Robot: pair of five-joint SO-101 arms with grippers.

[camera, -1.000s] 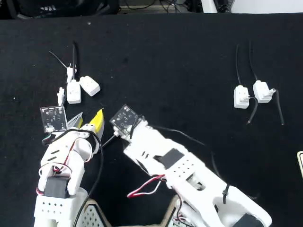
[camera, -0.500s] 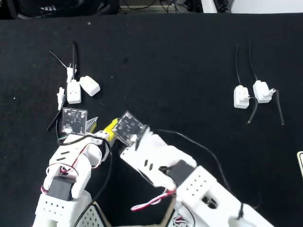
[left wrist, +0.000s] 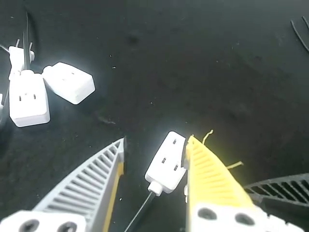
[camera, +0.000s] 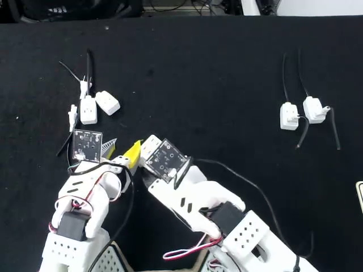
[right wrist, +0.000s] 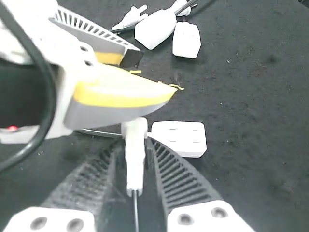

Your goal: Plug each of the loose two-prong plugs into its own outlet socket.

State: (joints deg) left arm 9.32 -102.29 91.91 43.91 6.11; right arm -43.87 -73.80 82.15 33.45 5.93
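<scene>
White socket (left wrist: 166, 162) lies on the black table (camera: 215, 73) between your left gripper's (left wrist: 155, 140) spread fingers (left wrist: 96, 179), just beside the yellow one. Your right gripper (right wrist: 135, 141) is clenched on a plug (right wrist: 134, 159) whose tip sits beside that socket. Two other sockets (left wrist: 29, 99) (left wrist: 67, 82) lie well beyond it.

Flat black table (camera: 227, 68) all over. The socket cluster (camera: 88, 109) at ten o'clock is white, and so is the socket pair (camera: 289, 116) at three o'clock, with black cords (camera: 285, 73). The left gripper (left wrist: 155, 142) has one yellow finger (left wrist: 207, 174) and one grey ribbed finger (left wrist: 91, 179), with a white near socket (left wrist: 166, 162) between them. The right gripper (right wrist: 135, 140) has black ribbed fingers (right wrist: 178, 179) and a white plug (right wrist: 134, 159). The left arm (camera: 85, 190) and right arm (camera: 198, 198) are white, and the wires (camera: 184, 253) are red.
</scene>
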